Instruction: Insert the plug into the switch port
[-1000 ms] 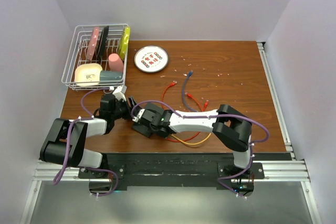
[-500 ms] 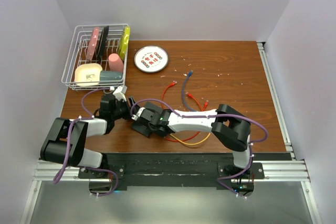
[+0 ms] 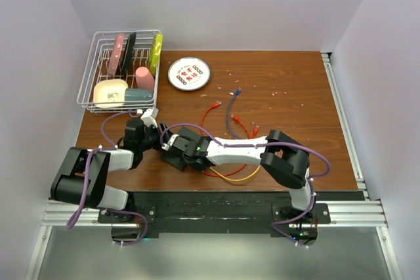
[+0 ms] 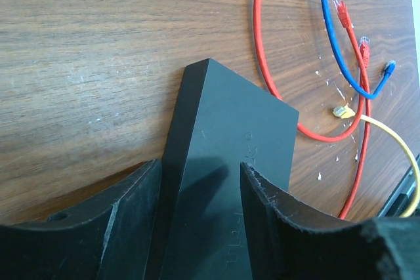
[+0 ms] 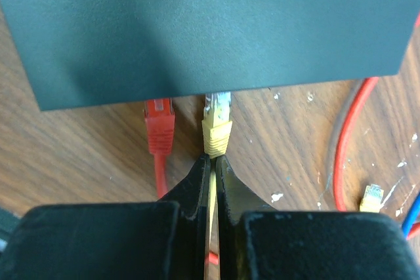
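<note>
switch (image 4: 230,136): on counter (image 4: 79,44), toward its near-left corner | left pincer (image 4: 200,185): fingers half open around switch's edge | right pincer (image 5: 214,162): all but closed, pinching rear of yellow plug (image 5: 217,126) | plug tip at switch's port edge, just beside red plug (image 5: 159,119)

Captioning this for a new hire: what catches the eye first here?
The yellow plug, pinched in the right gripper, sits with its tip at the edge of the black switch, beside a red plug. In the left wrist view the left gripper is half open around that switch, with loose cables on the wood beyond.
</note>
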Motion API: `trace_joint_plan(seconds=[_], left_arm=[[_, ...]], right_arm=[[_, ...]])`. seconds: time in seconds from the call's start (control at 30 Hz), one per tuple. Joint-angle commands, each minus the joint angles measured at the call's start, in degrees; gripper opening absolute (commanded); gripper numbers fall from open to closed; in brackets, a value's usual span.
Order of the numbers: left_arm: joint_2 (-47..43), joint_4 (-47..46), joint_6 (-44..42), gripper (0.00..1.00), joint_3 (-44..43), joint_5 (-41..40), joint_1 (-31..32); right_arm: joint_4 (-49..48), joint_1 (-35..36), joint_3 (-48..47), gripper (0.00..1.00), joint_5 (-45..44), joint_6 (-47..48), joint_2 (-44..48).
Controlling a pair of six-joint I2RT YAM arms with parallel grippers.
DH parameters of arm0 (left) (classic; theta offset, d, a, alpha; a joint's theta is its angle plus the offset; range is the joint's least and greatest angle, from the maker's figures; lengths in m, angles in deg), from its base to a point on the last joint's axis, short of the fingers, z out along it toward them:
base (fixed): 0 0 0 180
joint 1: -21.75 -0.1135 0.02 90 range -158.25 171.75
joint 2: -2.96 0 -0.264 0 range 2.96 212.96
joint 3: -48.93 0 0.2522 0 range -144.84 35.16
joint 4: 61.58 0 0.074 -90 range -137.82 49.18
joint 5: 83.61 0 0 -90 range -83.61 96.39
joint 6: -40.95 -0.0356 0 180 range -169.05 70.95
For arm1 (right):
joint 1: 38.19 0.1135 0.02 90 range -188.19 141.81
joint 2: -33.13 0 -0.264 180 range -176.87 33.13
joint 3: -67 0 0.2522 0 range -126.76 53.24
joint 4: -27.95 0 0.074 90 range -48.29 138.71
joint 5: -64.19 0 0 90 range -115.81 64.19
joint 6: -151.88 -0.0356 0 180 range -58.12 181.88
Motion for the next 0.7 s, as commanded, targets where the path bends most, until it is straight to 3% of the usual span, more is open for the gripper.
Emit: trace_joint_plan(seconds=[0.0, 0.37, 0.67], left_arm=[[0.4, 0.0, 1.4, 0.54, 1.2, 2.4, -0.1], [-0.5, -0.1, 1.6, 0.48, 1.5, 3.1, -0.1], [-2.0, -0.7, 2.1, 0.49, 1.8, 3.1, -0.1]], right_arm=[[-1.2, 0.4, -2.5, 0.00, 0.0, -0.3, -0.9], [0.1, 0.4, -4.7, 0.00, -2.4, -0.6, -1.6], [2.9, 0.5, -6.8, 0.00, -0.4, 1.5, -3.4]])
